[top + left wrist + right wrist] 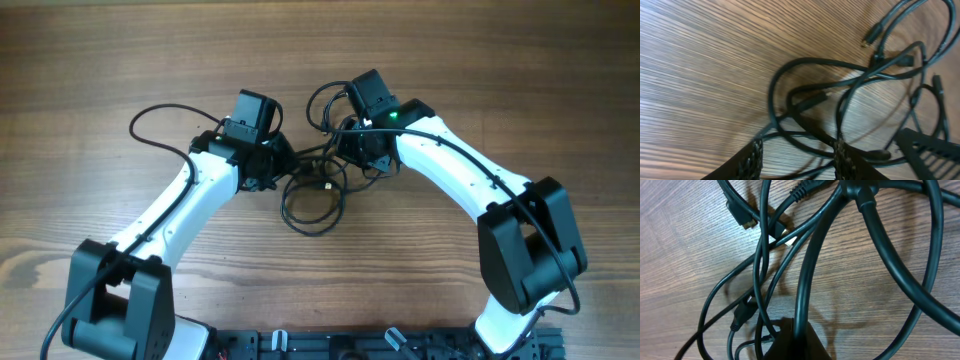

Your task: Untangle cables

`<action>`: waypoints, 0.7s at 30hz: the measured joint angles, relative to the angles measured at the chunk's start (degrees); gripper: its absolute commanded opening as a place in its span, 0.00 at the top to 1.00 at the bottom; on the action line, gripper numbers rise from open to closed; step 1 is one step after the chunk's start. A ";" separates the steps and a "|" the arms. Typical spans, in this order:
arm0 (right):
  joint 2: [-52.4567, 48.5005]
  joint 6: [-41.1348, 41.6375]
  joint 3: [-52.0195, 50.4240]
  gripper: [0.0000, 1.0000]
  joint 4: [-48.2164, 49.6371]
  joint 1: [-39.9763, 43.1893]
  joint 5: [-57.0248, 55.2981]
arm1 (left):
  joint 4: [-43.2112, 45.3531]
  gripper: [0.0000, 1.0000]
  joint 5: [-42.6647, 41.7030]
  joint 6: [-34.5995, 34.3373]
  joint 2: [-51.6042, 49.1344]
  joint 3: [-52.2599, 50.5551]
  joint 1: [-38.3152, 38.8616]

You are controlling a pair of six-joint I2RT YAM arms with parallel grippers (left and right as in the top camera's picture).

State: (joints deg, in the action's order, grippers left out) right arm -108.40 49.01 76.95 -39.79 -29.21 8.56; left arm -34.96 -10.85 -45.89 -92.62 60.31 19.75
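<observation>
Black cables, brown streaked wood-grain table, white-and-black arms, plug tip possibly gold

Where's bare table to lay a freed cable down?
Bare: the far strip of table beyond the cables, and the near patch between left arm and right arm. Crowded: the centre, between left gripper and right gripper.

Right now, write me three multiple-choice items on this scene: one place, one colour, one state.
1. The cables lie: A) at the middle of the table, B) at its left edge, C) on the floor.
2. The cables are: A) white, B) black, C) red.
3. The right end effector is: A) wide open, B) shut on a cable, C) out of view.
A: the overhead shows them bunched centrally. B: every cord looks black. B: its fingers close around a cord.
</observation>
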 measured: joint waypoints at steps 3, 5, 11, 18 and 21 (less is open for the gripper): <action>0.00 -0.92 0.00 0.96 -0.07 0.00 0.02 | 1.60 0.49 -2.03 -1.84 -0.17 0.00 0.02; 0.00 -1.18 0.00 0.96 -0.07 0.00 0.02 | 1.95 0.45 -2.99 -3.10 -0.17 0.00 0.02; 0.00 -1.40 0.00 0.96 -0.07 0.00 0.02 | 1.99 0.53 -5.66 -8.83 -0.17 0.00 0.02; 0.00 -1.62 0.00 0.96 -0.24 0.00 0.00 | 3.06 0.55 -6.45 -12.46 -0.24 0.00 0.11; 0.00 -1.86 0.00 0.96 -0.28 0.00 0.02 | 3.30 0.53 -6.62 -13.44 -1.33 0.00 0.24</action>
State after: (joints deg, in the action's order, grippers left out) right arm -108.40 47.16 76.95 -40.07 -29.21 8.58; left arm -31.66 -17.47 -59.33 -93.95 60.31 19.99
